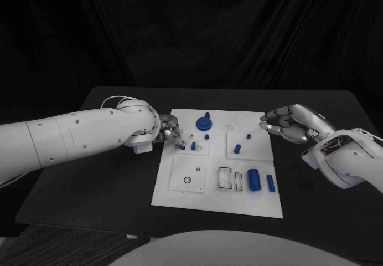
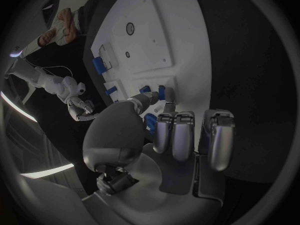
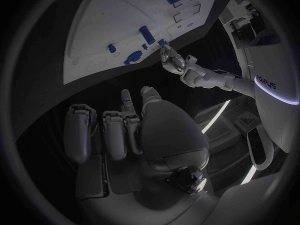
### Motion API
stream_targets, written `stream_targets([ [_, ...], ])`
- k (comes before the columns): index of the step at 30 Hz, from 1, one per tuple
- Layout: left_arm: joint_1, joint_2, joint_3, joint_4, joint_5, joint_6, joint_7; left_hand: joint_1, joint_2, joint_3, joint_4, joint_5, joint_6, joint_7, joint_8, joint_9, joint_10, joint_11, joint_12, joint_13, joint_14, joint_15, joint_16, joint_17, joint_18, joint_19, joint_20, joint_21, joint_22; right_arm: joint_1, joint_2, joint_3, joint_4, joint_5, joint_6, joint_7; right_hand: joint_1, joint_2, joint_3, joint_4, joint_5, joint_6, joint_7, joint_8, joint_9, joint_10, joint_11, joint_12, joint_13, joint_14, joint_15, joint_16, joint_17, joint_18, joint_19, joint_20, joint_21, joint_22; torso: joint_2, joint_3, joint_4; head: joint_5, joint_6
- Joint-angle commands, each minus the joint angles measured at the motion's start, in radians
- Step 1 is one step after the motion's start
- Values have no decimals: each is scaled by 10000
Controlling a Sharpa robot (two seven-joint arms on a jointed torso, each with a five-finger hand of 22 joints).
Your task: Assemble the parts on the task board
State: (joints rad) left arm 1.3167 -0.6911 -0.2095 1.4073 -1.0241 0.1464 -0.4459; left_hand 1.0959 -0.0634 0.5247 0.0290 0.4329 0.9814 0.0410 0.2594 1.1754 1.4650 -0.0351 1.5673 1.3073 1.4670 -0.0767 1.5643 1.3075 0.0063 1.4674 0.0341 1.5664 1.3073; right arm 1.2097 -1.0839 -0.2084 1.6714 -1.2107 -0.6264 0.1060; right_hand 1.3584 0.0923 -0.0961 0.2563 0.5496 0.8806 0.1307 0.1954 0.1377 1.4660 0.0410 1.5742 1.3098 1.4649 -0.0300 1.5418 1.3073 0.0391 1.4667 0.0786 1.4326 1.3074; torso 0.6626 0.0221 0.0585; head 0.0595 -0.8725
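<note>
Right, the white board [image 1: 217,191] lies in the middle of the black table [image 1: 104,183], and both hands are at its far end. The left hand [image 1: 169,132] sits over the board's left edge, fingertips pointing down at a small blue peg [image 1: 182,147] on a little oblong plate [image 1: 197,147]. From the left wrist view the thumb and a finger close in around a small blue piece [image 2: 161,92] right at the board's edge, but whether it is truly pinched or only touched, I cannot tell. The remaining fingers [image 2: 180,135] hang curled below, off the board.

Over on the other side, the right hand [image 1: 291,124] hovers just off the board's right edge, fingers curled inward with nothing in them, not touching any part.

On the board itself: a round blue knob [image 1: 204,122] stands near the far edge, a small blue pin [image 1: 207,136] just in front of it. A short blue peg [image 1: 238,148] stands in the square plate on the right, with a tiny one [image 1: 248,135] beyond it. Nearer the robot, a fat blue cylinder [image 1: 254,179] and a thinner blue bar [image 1: 270,183] lie side by side, next to two empty rectangular slots [image 1: 231,178]. A square plate with a small ring [image 1: 187,179] sits at the near left.
</note>
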Motion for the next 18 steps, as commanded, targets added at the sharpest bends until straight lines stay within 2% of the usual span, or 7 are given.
stream_targets([
  [1, -69, -15, -36, 13, 12, 289, -121, 0, 78, 86, -10, 3, 25, -55, 57, 11, 1058, 18, 35, 2635, 1038, -11, 65, 2633, -32, 957, 17, -69, 2593, -31, 1, 5, -3, 30, -17, -108, 136, 8, 60, -5, 57, 48, -3, -54, -14, 1048, 75, -34, 2610, 938, 70, -39, 2089, -32, 379, 57, -30, 2159, -3, 1, 0, 1, -2],
  [14, -73, -6, -36, -15, 12, 401, -90, -7, 47, 96, -57, -35, 59, -62, 70, 13, 1058, 12, 35, 2635, 1038, -16, 65, 2633, -28, 949, 15, -81, 2589, -36, 1, 5, -3, 32, -12, -139, 229, 8, 121, -52, 128, 54, 0, -64, -27, 1048, 77, -34, 2610, 937, 72, -42, 2082, -28, 371, 57, -45, 2154, 3, 0, -1, 3, -2],
  [16, -74, 12, -36, -29, 12, 413, -80, -55, 44, 89, -66, -213, 89, -70, 70, 3, 1058, 5, 35, 2635, 1038, -22, 65, 2633, -28, 947, 12, -84, 2588, -37, 4, 5, -4, 32, -12, -141, 270, 5, 149, -74, 160, 56, 1, -69, -33, 1048, 78, -34, 2610, 937, 73, -39, 2086, -27, 369, 58, -50, 2153, 4, 0, -1, 7, -2],
  [18, -75, 39, -36, -49, 12, 421, -69, -153, 81, 57, -42, -714, 124, -84, 49, -29, 1058, -5, 35, 2635, 1038, -30, 65, 2633, -29, 949, 6, -81, 2590, -37, 7, 5, -5, 32, -11, -142, 270, 5, 149, -75, 161, 56, 1, -69, -33, 1048, 78, -34, 2610, 938, 73, -39, 2086, -27, 369, 58, -50, 2153, 3, 0, -1, 9, -2],
])
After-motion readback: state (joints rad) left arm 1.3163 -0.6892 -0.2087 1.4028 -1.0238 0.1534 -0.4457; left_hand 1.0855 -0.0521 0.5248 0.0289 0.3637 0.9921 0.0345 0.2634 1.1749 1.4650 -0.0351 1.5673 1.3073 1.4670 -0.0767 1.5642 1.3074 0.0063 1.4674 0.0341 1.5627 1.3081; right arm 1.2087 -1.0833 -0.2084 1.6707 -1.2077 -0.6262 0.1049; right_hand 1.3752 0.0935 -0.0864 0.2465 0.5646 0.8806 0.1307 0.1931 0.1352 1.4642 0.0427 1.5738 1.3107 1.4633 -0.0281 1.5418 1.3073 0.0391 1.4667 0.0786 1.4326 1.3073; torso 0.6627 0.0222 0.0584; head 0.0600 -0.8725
